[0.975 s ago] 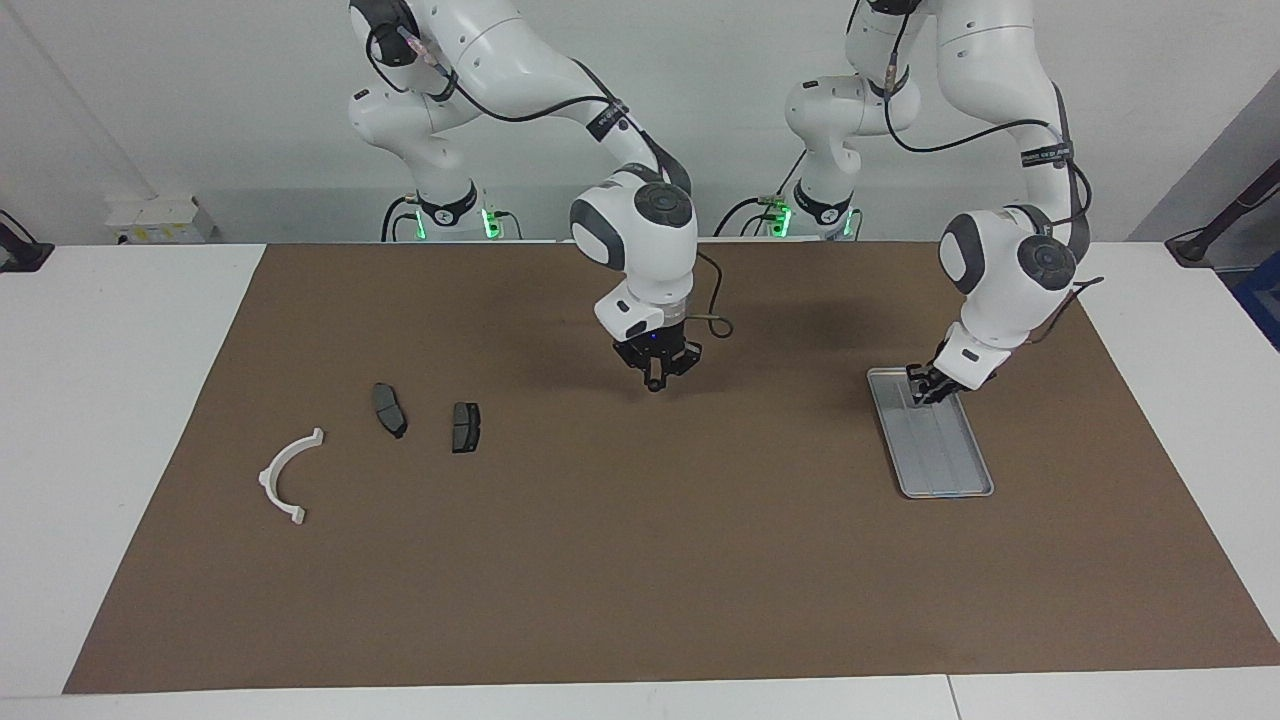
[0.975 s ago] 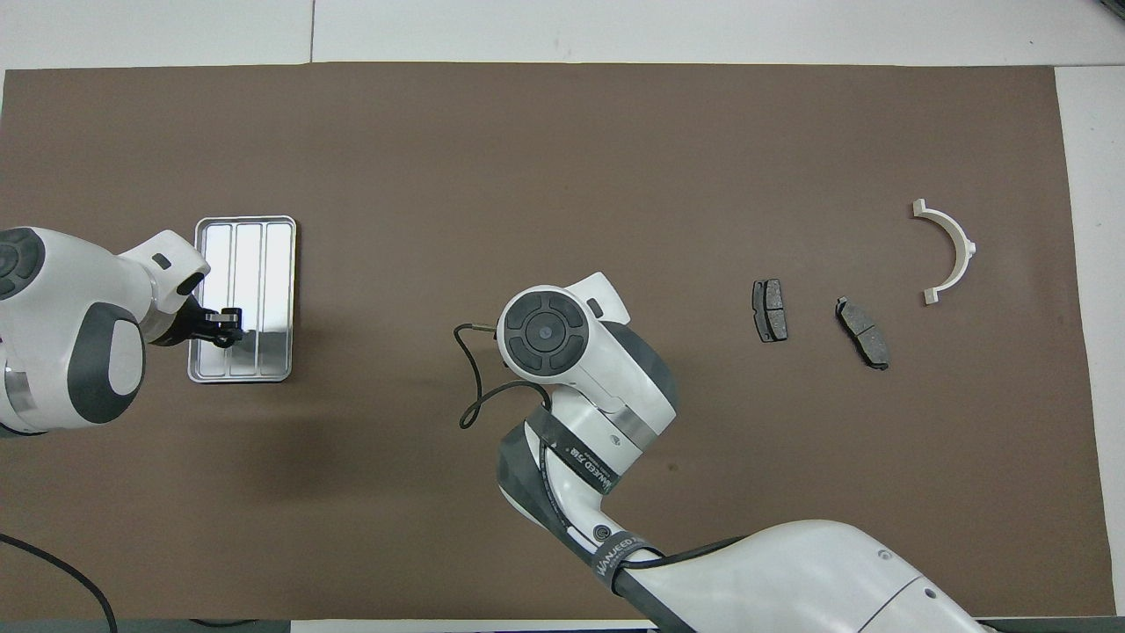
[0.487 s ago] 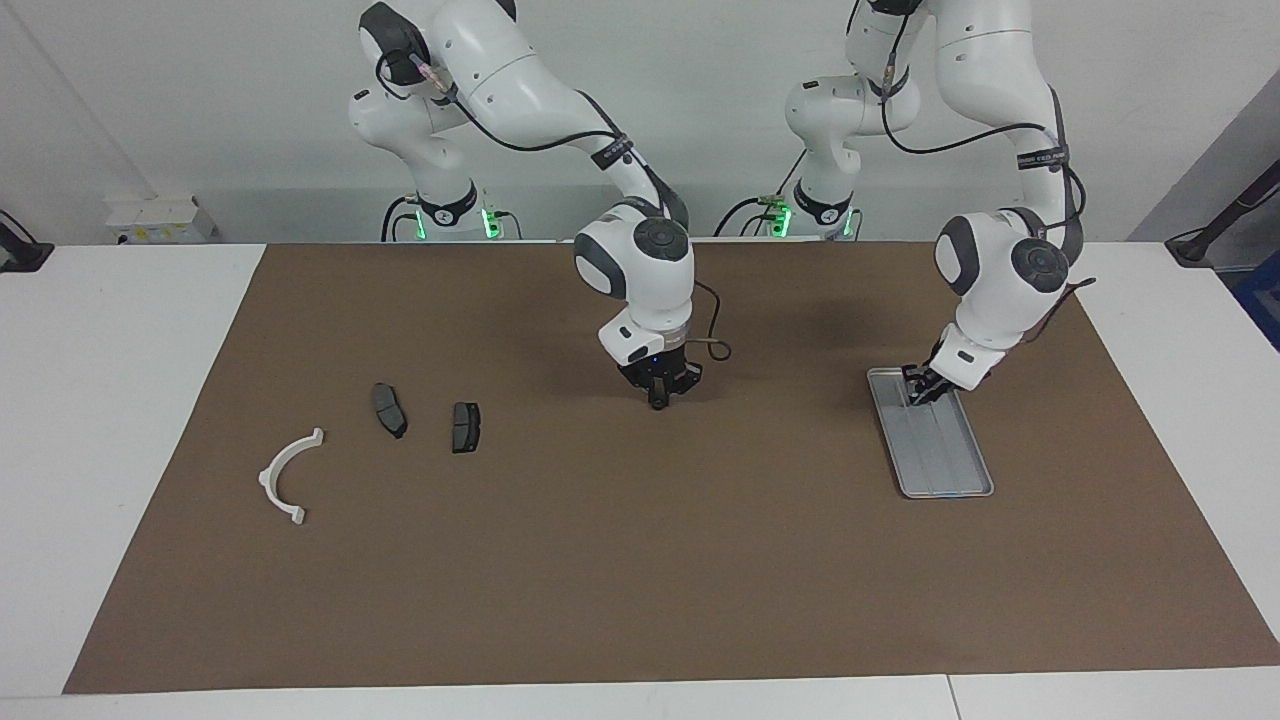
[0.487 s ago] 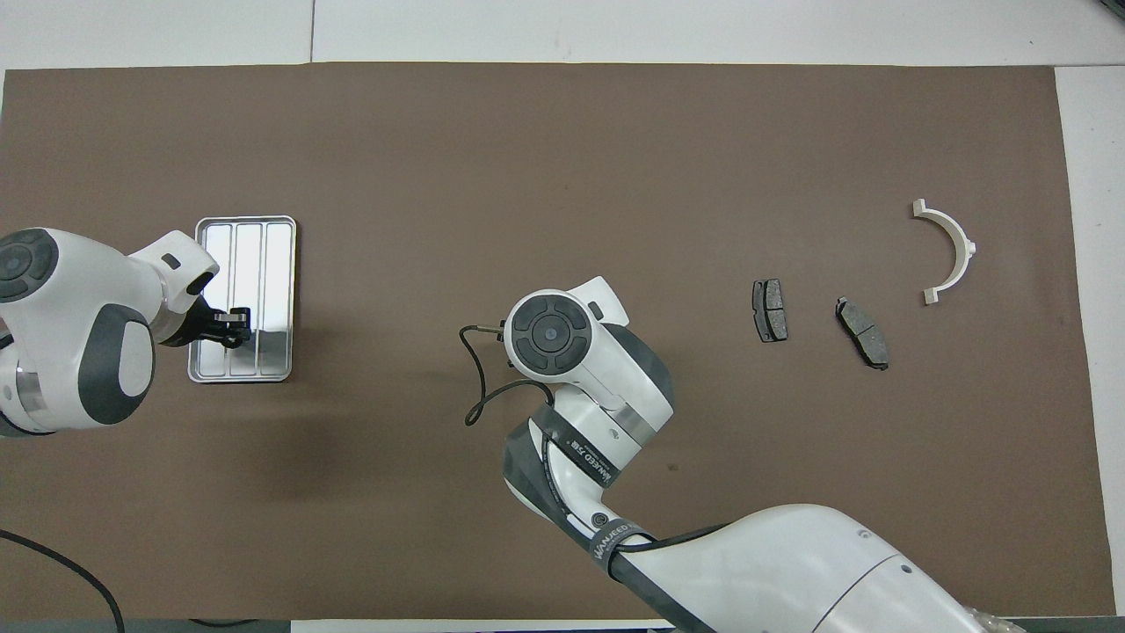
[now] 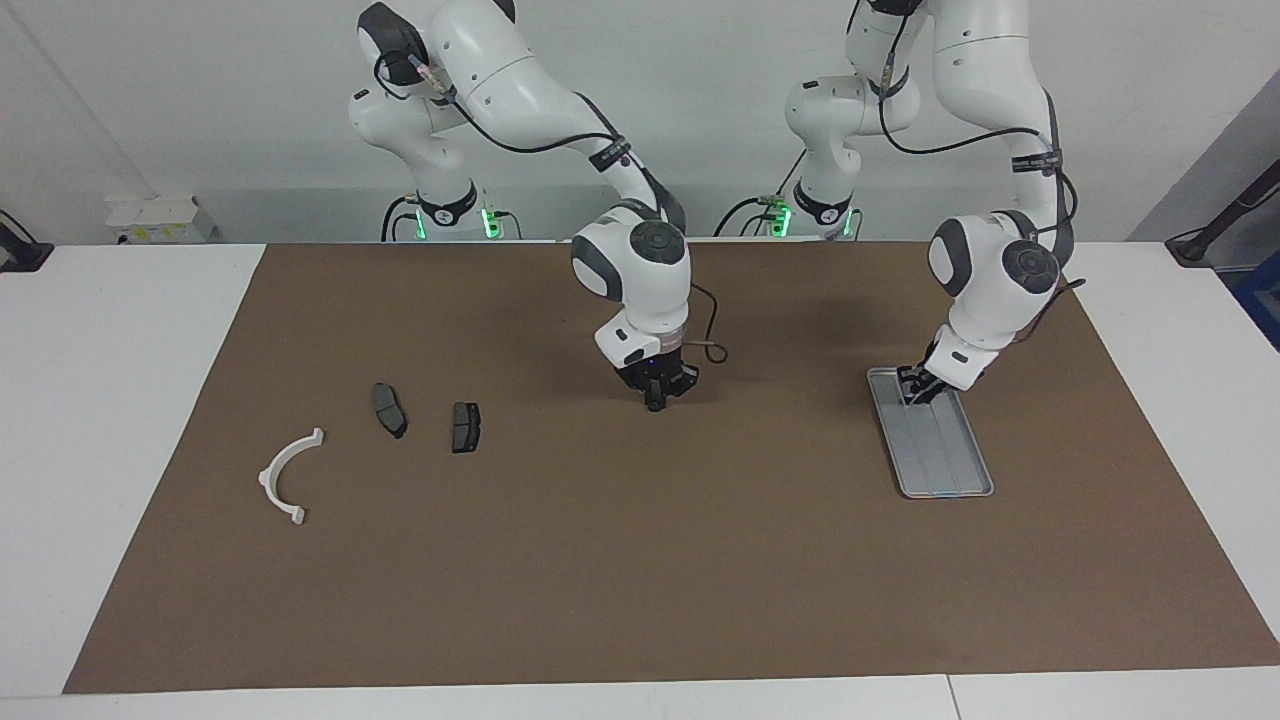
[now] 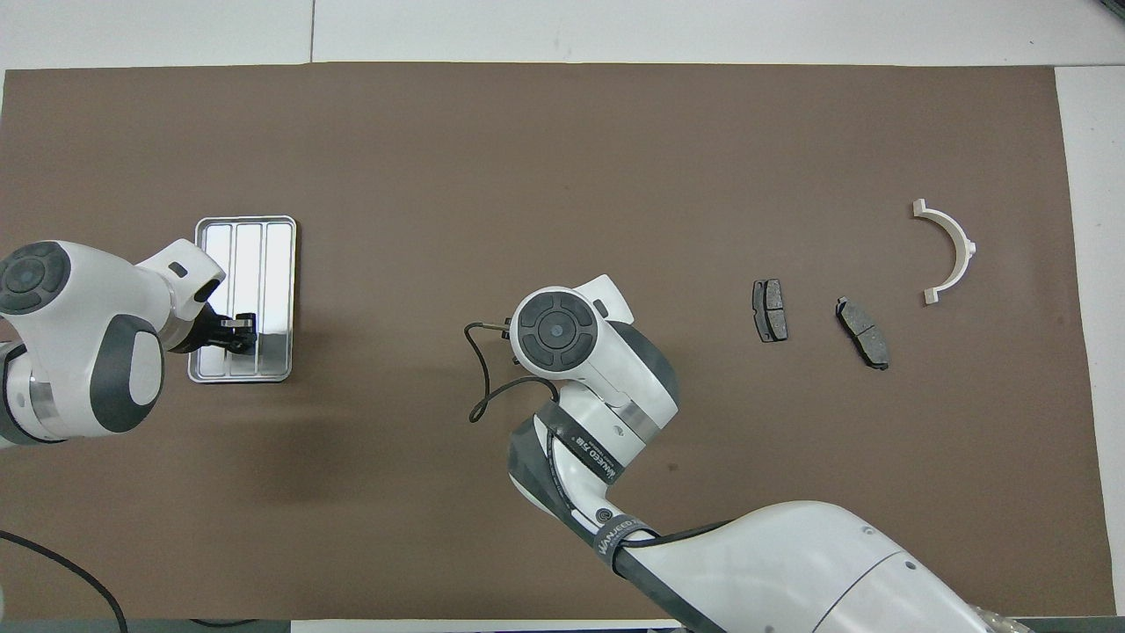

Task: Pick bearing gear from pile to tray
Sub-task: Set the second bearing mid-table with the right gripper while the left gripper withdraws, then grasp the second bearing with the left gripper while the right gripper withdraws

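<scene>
Brown rectangular mat covers the white table. The ridged silver-grey metal tray lies toward the left arm's end. White half-ring bracket and two dark grey brake pads lie scattered toward the right arm's end. Left gripper sits low over the tray's robot-side end, clamped on a small dark piece, possibly the bearing gear. Right gripper hangs low over mid-mat; its grip state can't be told, nor whether it holds anything.
</scene>
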